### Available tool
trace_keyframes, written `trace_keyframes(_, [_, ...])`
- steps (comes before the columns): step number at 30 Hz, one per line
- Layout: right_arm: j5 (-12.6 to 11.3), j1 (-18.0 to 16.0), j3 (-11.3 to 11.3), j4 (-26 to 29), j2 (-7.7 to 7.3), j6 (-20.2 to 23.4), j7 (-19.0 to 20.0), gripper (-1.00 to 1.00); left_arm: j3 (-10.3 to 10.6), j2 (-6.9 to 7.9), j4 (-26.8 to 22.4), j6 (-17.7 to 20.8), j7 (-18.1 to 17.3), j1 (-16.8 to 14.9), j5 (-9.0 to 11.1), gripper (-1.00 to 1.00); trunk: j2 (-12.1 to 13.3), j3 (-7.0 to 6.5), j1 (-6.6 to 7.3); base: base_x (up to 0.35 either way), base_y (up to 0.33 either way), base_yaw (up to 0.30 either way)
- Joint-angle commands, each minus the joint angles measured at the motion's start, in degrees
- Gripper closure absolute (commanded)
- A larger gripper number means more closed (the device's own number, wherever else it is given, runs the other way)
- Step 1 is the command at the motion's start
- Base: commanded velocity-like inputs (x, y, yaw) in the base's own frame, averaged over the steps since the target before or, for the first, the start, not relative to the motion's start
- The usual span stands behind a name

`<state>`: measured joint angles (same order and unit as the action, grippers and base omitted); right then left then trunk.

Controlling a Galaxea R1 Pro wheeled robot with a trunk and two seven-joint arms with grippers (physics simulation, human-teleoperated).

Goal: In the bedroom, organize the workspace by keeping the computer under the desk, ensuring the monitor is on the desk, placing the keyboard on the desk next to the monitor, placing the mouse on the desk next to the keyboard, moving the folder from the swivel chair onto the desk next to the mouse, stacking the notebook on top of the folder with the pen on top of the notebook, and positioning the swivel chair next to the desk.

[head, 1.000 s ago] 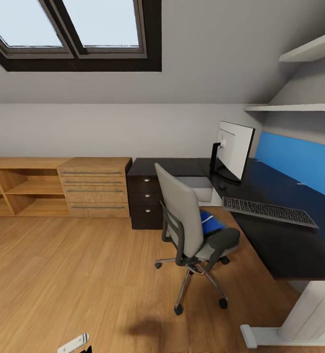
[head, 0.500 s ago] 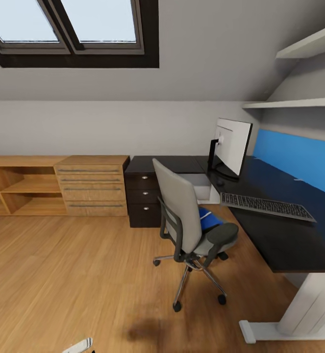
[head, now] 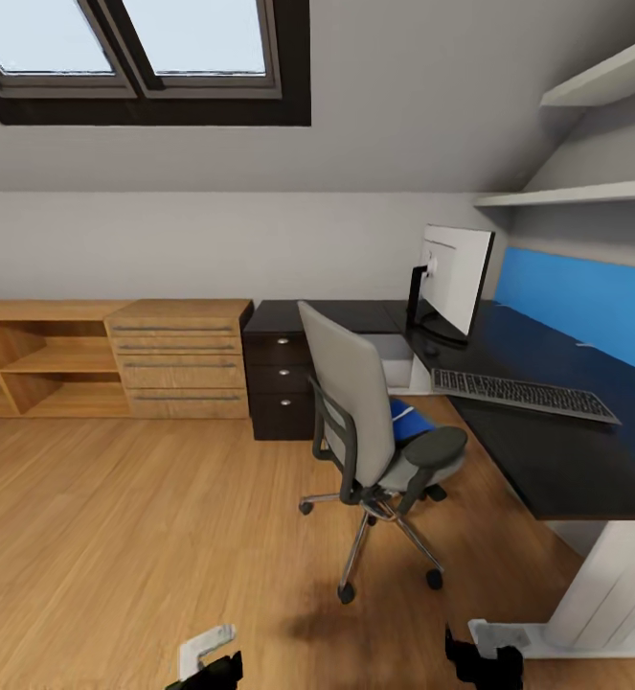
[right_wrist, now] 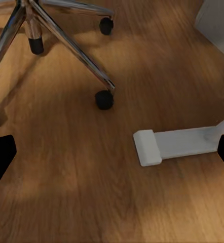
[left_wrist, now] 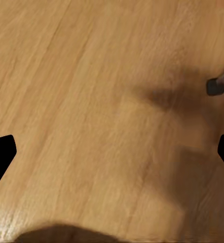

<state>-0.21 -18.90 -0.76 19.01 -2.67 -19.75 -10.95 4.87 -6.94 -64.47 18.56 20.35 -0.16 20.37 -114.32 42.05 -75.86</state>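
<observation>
Both hands now show at the head view's lower edge: left hand [head: 205, 663] and right hand [head: 485, 661] are spread apart, grasping nothing, above open light wood floor [head: 116, 537]. Bright-blue flat folder [head: 405, 422] lies on the grey upholstered swivel chair [head: 370, 431], beside the glossy black counter [head: 547, 450] edge.

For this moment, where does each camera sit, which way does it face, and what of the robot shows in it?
Head view: high on the robot, looking forward and down at the swivel chair, the desk with monitor and keyboard; left tool and right tool at the bottom edge.
Left wrist view: faces down at the wood floor; dark fingertips at the sides.
Right wrist view: faces down at the chair's chrome base and the desk's white foot.
Shared: head and right wrist views both show that base and foot.
</observation>
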Motion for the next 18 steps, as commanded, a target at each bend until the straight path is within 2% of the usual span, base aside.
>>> trace_keyframes(1, [-0.1, -1.1, -0.1, 0.6, 0.0, 2.3, 0.0, -1.0, 0.2, -0.31, -1.7, 2.6, 0.7, 0.0, 0.5, -1.0, -0.4, 0.25, -0.22, 0.0, 0.0, 0.0])
trace_keyframes(3, [-0.1, -4.7, -0.2, 1.7, -0.01, 7.7, 0.1, -1.0, 0.2, -1.26, -4.9, 7.9, 1.1, -0.2, 0.4, -1.0, -1.2, 0.61, -0.66, 0.0, 0.0, 0.0])
trace_keyframes(4, [-1.0, -10.0, -0.2, 1.9, 0.06, 11.6, 0.1, -1.0, 0.3, -2.11, -7.2, 11.4, 1.4, -2.3, 0.4, -1.0, -1.6, 0.78, -0.88, 0.0, 0.0, 0.0])
trace_keyframes(6, [-2.7, -14.0, -0.2, 1.1, 0.06, 14.8, 0.1, -1.0, 0.3, -2.41, -7.9, 12.8, 1.5, -5.3, 0.5, -1.0, -2.4, 1.14, -1.32, 0.0, 0.0, 0.0])
trace_keyframes(8, [-4.1, -16.6, -0.2, 0.4, 0.05, 17.1, 0.2, -1.0, 0.3, -2.53, -8.1, 13.7, 1.5, -7.4, 0.8, -1.0, -3.2, 1.5, -1.76, 0.0, 0.0, 0.0])
trace_keyframes(9, [-5.8, -19.3, -0.2, -0.5, 0.04, 19.2, 0.2, -1.0, 0.3, -2.57, -8.0, 15.1, 1.5, -9.6, 1.5, -1.0, -3.6, 1.68, -1.98, 0.0, 0.0, 0.0])
trace_keyframes(11, [-7.3, -21.8, -0.2, -1.2, 0.04, 20.8, 0.3, -1.0, 0.3, -2.6, -7.6, 16.8, 1.5, -11.8, 2.8, -1.0, -4.5, 2.04, -2.42, 0.0, 0.0, 0.0])
trace_keyframes(12, [-7.9, -22.9, -0.2, -1.5, 0.04, 21.3, 0.3, -1.0, 0.3, -2.61, -7.3, 17.7, 1.5, -12.9, 3.7, -1.0, -4.9, 2.22, -2.64, 0.0, 0.0, 0.0])
trace_keyframes(13, [-9.1, -24.7, -0.2, -2.1, 0.04, 22.2, 0.3, -1.0, 0.2, -2.62, -6.7, 19.5, 1.5, -15.1, 5.7, -1.0, -5.3, 2.4, -2.86, 0.0, 0.0, 0.0])
trace_keyframes(14, [-9.6, -25.5, -0.2, -2.2, 0.04, 22.5, 0.3, -1.0, 0.2, -2.63, -6.5, 20.3, 1.5, -16.2, 6.9, -1.0, -5.7, 2.58, -3.08, 0.0, 0.0, 0.0])
trace_keyframes(15, [-10.6, -26.7, -0.2, -2.5, 0.04, 23.3, 0.3, -1.0, 0.2, -2.6, -6.3, 21.9, 1.6, -18.1, 9.4, -1.0, -6.1, 2.76, -3.3, 0.0, 0.0, 0.0])
trace_keyframes(16, [-11.2, -27.2, -0.3, -2.6, 0.02, 23.8, 0.3, -1.0, 0.2, -2.57, -6.3, 22.6, 1.6, -18.8, 10.5, -1.0, -6.5, 2.94, -3.51, 0.0, 0.0, 0.0])
trace_keyframes(17, [-12.7, -27.8, -0.4, -2.6, -0.01, 25.0, 0.3, -1.0, 0.2, -2.54, -6.7, 23.9, 1.6, -19.8, 12.7, -1.0, -6.9, 3.12, -3.73, 0.0, 0.0, 0.0])
trace_keyframes(18, [-13.7, -28.0, -0.5, -2.7, -0.02, 25.7, 0.4, -1.0, 0.2, -2.51, -7.1, 24.6, 1.6, -20.2, 13.5, -1.0, -7.3, 3.3, -3.95, 0.0, 0.0, 0.0])
